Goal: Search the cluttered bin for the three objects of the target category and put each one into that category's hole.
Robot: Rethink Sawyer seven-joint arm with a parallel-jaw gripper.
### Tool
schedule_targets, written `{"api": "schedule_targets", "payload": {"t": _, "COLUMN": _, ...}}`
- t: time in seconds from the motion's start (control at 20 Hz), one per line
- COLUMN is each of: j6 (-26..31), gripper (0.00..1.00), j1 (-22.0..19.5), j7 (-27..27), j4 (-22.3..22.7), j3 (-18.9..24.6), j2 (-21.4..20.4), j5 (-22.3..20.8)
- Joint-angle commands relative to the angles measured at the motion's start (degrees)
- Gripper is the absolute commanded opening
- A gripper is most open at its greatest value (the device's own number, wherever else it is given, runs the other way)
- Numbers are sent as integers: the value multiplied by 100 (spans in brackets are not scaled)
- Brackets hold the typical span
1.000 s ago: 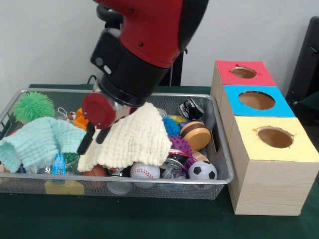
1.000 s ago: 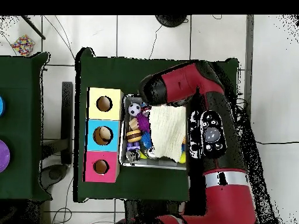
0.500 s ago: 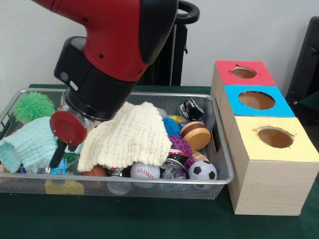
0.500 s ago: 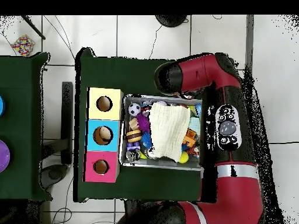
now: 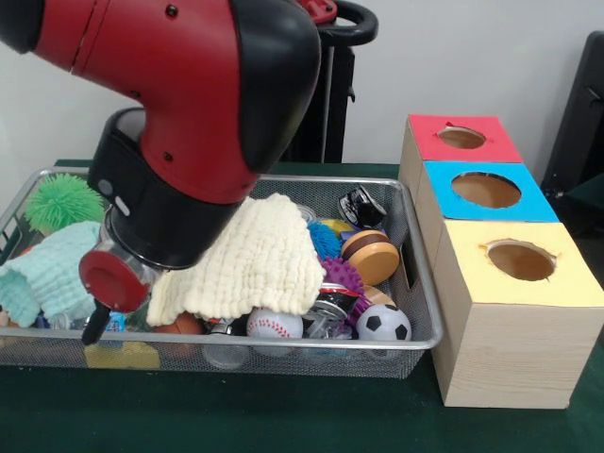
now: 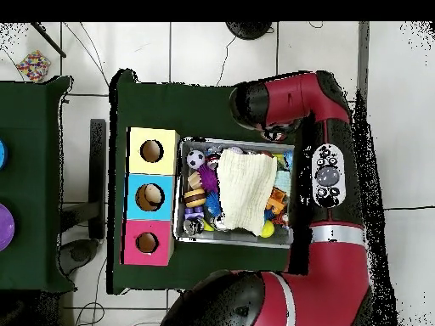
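In the wire bin [image 5: 415,283]: 2 cloths, 2 balls at 5 o'clock; 3 holes; gripper [image 5: 94,326] finger state unclear.

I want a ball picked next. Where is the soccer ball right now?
In the front view, the soccer ball sits in the wire bin's near right corner, right of the baseball and beside the yellow-topped box.

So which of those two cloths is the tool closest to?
The pale green cloth at the bin's end; the tool hangs just beside it. The cream cloth lies nearer the middle.
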Motion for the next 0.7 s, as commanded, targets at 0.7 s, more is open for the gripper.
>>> {"api": "schedule_targets", "payload": {"t": 0.7, "j6": 451, "gripper": 100, "j1": -103, "j7": -2037, "j4": 166, "j3": 352, "j2": -83, "j5": 325}}
